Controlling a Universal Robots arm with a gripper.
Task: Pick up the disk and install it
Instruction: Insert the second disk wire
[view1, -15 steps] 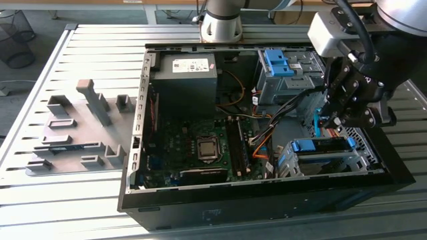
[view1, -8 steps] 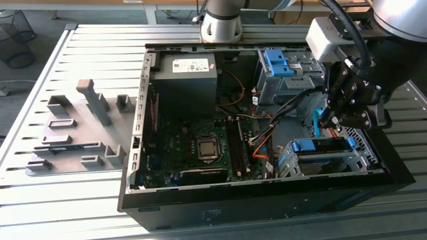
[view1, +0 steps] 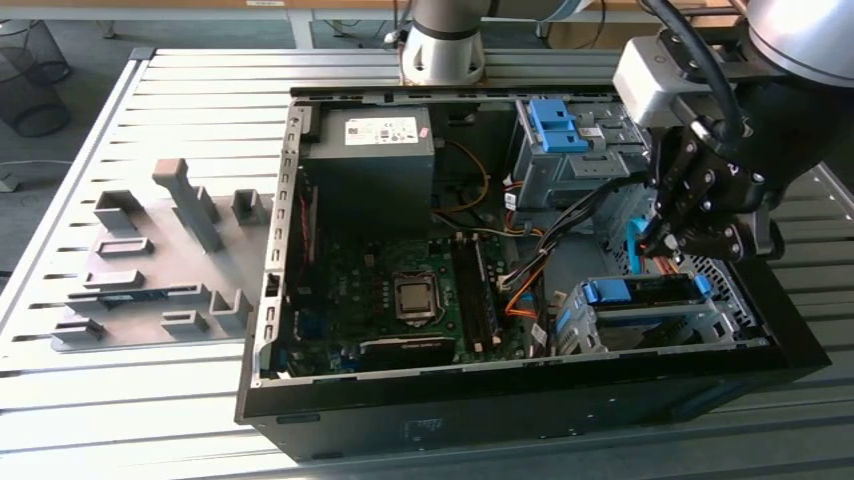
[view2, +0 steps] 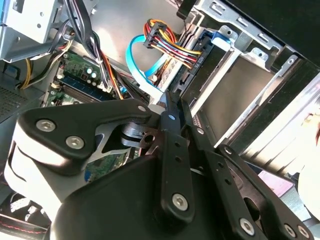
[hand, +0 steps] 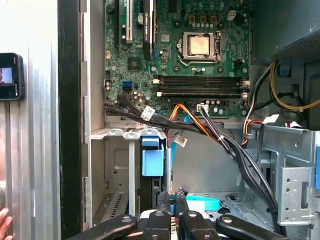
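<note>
The disk (view1: 650, 292) stands on edge in the metal drive cage (view1: 587, 325) at the front corner of the open computer case, on the exterior view's right. It shows a dark top and blue plastic rails. In the first wrist view the disk's blue rail (hand: 152, 162) sits in the bay just beyond my fingertips. Its narrow side shows in the cage in the second wrist view. My gripper (view1: 663, 255) hangs just above the cage, its fingers close together and shut (hand: 172, 197) (view2: 176, 107). A light blue cable (view2: 137, 60) runs right past the tips; whether it is pinched I cannot tell.
The case holds a motherboard (view1: 400, 290), a grey power supply box (view1: 371, 150), a second cage with a blue bracket (view1: 554, 125) and bundled cables (hand: 200, 125). A grey fixture plate (view1: 147, 270) lies on the slatted table. A person's hand (hand: 4, 217) is beside the case.
</note>
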